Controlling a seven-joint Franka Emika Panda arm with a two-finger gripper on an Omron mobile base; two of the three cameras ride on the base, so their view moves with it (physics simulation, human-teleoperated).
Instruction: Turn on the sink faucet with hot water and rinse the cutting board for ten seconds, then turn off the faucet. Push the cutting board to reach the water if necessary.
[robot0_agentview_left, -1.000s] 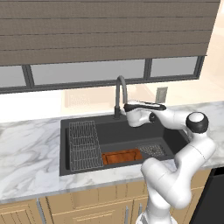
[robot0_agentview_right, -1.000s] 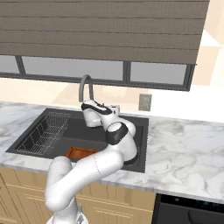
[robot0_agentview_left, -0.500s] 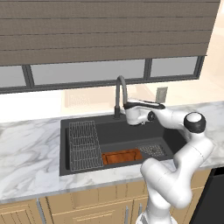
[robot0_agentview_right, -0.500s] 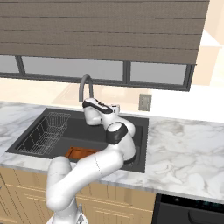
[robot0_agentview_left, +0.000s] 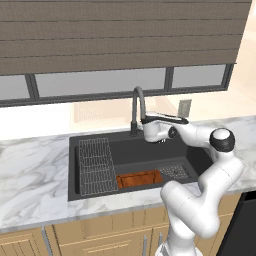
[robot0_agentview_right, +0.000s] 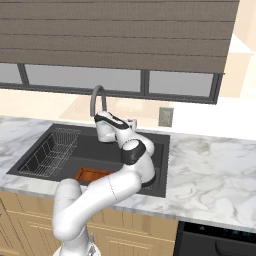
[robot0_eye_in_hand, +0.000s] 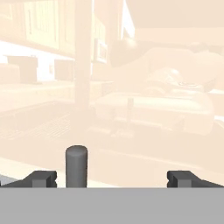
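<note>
Marble counter (robot0_agentview_left: 30, 170) around the charcoal sink (robot0_agentview_left: 125, 150), window with blinds (robot0_agentview_left: 120, 35) behind. Grey wire rack (robot0_agentview_left: 95, 165) fills the sink's left part in the left base view; dark perforated drain plate (robot0_agentview_left: 174, 171) at the right front. Cutting board (robot0_agentview_left: 139, 178) flat on the sink floor along the front wall, between rack and drain plate, well forward of the spout. Sink faucet (robot0_agentview_left: 137, 107) upright at the back rim, spout arched toward the basin. Wall outlet (robot0_agentview_right: 165, 116) behind the counter. Gripper (robot0_agentview_left: 147, 131) up at the faucet base, just beside it. In hand view, gripper (robot0_eye_in_hand: 111, 178) spread wide, grey faucet lever (robot0_eye_in_hand: 76, 166) stands between the fingertips, nearer the left tip, contact unclear.
</note>
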